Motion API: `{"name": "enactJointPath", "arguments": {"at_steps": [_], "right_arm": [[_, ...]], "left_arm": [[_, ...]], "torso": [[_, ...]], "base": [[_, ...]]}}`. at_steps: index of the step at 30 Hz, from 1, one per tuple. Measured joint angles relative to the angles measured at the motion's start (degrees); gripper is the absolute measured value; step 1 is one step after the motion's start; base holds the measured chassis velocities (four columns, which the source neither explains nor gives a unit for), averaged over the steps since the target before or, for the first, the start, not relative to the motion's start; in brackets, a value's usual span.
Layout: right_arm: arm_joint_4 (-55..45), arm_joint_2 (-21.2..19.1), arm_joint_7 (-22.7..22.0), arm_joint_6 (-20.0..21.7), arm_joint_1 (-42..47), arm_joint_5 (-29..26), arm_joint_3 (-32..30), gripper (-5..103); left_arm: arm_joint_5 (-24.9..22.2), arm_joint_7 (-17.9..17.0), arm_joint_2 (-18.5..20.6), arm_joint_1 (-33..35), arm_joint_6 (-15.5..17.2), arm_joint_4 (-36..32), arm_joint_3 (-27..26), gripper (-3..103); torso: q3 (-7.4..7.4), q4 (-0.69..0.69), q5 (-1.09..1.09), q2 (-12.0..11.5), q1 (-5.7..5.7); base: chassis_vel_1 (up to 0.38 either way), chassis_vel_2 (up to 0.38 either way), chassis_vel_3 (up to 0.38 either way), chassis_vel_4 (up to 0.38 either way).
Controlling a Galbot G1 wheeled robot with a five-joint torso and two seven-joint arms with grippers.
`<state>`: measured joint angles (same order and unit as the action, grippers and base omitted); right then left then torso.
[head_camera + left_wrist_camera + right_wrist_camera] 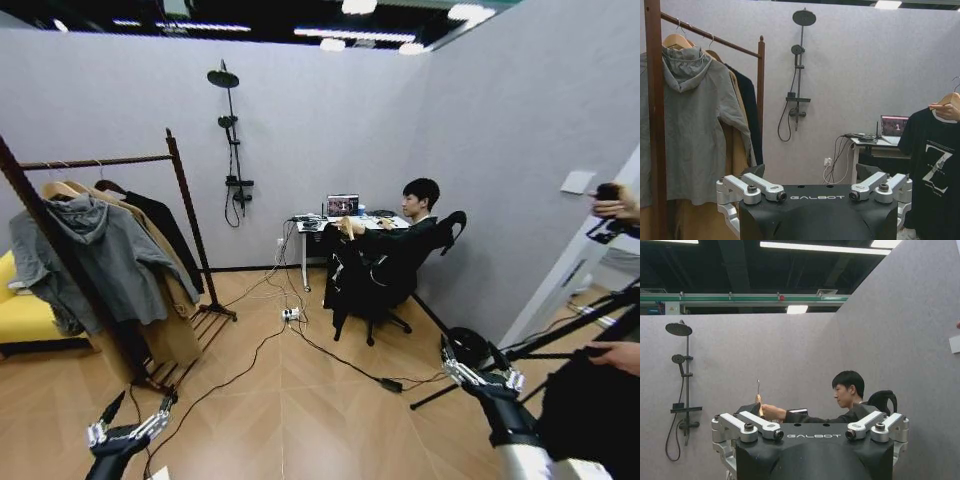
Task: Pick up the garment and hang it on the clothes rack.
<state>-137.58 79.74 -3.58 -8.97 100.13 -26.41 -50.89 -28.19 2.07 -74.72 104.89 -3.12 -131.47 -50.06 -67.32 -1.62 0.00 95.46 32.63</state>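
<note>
- We see both arms held low at the near edge of the head view, well apart from the task's things
- Our left gripper has its fingers spread wide, with nothing between them
- Our right gripper is likewise spread and bare
- The garment hangs black on a pale hanger, held up by a seated person's hand near the desk
- The clothes rack stands to our left, bearing a grey hooded sweatshirt and a tan coat

The clothes rack stands left; the garment hangs ahead by a desk.
</note>
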Motion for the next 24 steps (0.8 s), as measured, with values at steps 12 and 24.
{"name": "enactJointPath", "arguments": {"at_steps": [12, 24], "right_arm": [[0.9, -0.3, 0.0, -2.5, -0.3, 1.8, -0.3, 100], [2.3, -0.2, -0.6, -1.6, -0.4, 3.6, -0.2, 100]], "left_arm": [[0.0, 0.0, 0.0, 0.0, 0.0, 0.0, 0.0, 100], [0.0, 0.0, 0.0, 0.0, 0.0, 0.0, 0.0, 100]], "torso": [[0.02, 0.0, 0.0, 0.0, -0.06], [0.02, 0.0, 0.0, 0.0, -0.06]], "base": [[-0.002, 0.002, 0.001, -0.004], [0.0, 0.0, 0.0, 0.0]]}}
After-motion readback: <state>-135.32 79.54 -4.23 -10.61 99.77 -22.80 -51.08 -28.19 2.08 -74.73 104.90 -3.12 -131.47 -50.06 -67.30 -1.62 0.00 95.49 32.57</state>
